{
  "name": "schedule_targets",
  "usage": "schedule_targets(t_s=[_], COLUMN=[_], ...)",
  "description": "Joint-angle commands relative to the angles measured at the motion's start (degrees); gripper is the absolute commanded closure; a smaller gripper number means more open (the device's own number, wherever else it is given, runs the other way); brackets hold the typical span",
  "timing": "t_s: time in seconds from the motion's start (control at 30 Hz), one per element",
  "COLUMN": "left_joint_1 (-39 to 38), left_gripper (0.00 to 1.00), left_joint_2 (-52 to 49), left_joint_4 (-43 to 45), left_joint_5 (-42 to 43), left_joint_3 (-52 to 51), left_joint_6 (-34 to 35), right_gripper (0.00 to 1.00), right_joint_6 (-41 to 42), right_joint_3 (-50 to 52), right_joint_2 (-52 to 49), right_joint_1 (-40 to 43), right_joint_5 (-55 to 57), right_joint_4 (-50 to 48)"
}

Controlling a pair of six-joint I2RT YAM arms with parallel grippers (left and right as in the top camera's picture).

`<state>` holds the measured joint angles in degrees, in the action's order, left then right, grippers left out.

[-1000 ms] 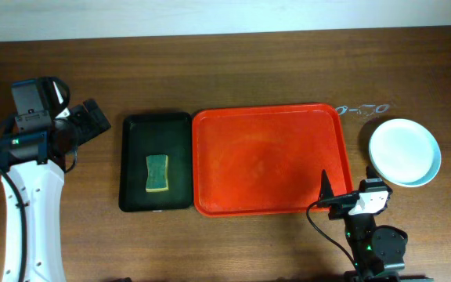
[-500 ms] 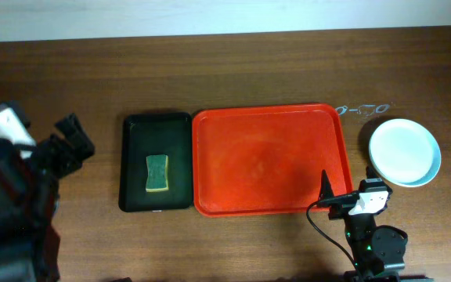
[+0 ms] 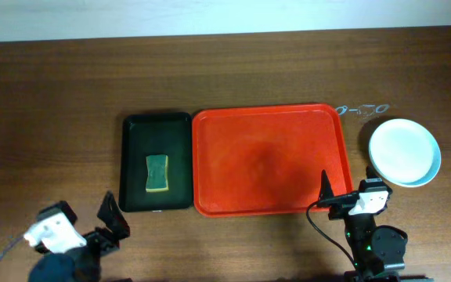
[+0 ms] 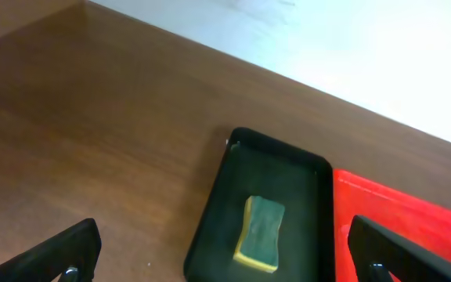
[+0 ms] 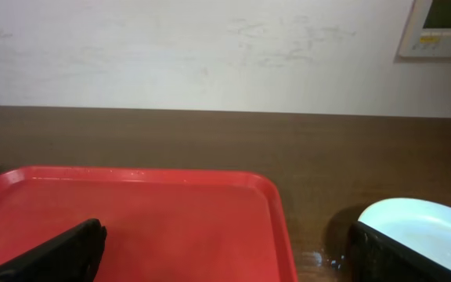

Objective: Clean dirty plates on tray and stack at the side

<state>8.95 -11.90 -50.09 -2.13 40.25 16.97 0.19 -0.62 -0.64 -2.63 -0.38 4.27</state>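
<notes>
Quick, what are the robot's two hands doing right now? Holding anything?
Left gripper: open, holding nothing.
Right gripper: open, holding nothing.

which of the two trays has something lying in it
The smaller black tray, left of the red tray: a green-yellow sponge lies in it; the red one is bare.

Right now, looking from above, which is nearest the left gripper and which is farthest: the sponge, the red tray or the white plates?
From the left gripper, in the overhead view:
1. Sponge, in the black tray, just up and to the right.
2. Red tray, in the middle of the table.
3. White plates, far off past the red tray's right edge.
</notes>
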Motion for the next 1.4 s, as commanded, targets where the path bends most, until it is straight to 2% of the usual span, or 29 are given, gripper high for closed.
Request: schedule_targets(t_s=[0.0,0.07,0.17,0.27,0.33,0.4,0.47,0.6,0.63,0.73,0.8,0.87,0.93,0.97,1.37], left_joint_1=[-1.9,-3.2,-4.5,-6.4,-6.8,-6.8,-6.8,-6.8,-6.8,-6.8,-6.8,-6.8,-7.5,-8.0,-8.3], left_gripper=[0.01,0.01,0.01,0.01,0.01,0.01,0.01,0.01,0.01,0.01,0.01,0.01,0.01,0.01,0.01], left_joint_2=[8.8,11.6,11.6,11.6,11.6,11.6,11.6,11.6,11.6,11.6,11.6,11.6,11.6,11.6,11.6], left_joint_4=[0.9,7.0,21.8,53.2,68.4,78.8,83.3,83.4,80.7,64.9,53.1,45.6,45.5,45.5,45.5], left_joint_5=[0.2,0.2,0.3,2.1,2.7,3.3,3.3,3.3,3.4,3.2,3.3,3.5,5.0,5.0,4.7], left_joint_3=[-4.6,-5.9,-8.1,-16.2,-22.2,-28.3,-33.4,-39.6,-39.7,-39.7,-39.7,-39.7,-39.7,-39.7,-39.7], left_joint_6=[0.4,0.3,0.3,0.3,0.4,0.4,0.4,0.3,0.3,-0.4,-4.3,-9.3,-15.8,-16.7,-16.6], right_gripper=[0.02,0.02,0.02,0.02,0.02,0.02,0.02,0.02,0.02,0.02,0.02,0.02,0.02,0.02,0.02], right_joint_6=[0.2,0.2,0.2,0.2,0.2,0.2,0.2,0.2,0.2,0.2,0.2,0.2,0.2,0.2,0.2], right_joint_3=[0.3,0.3,0.3,0.3,0.3,0.3,0.3,0.3,0.3,0.3,0.3,0.3,0.3,0.3,0.3], right_joint_2=[0.3,0.3,0.3,0.3,0.3,0.3,0.3,0.3,0.3,0.3,0.3,0.3,0.3,0.3,0.3], right_joint_1=[-0.3,-0.3,-0.3,-0.3,-0.3,-0.3,-0.3,-0.3,-0.3,-0.3,-0.3,-0.3,-0.3,-0.3,-0.3], right_joint_5=[0.4,0.4,0.4,0.4,0.4,0.4,0.4,0.4,0.4,0.4,0.4,0.4,0.4,0.4,0.4], right_joint_4=[0.3,0.3,0.3,0.3,0.3,0.3,0.3,0.3,0.3,0.3,0.3,0.3,0.3,0.3,0.3])
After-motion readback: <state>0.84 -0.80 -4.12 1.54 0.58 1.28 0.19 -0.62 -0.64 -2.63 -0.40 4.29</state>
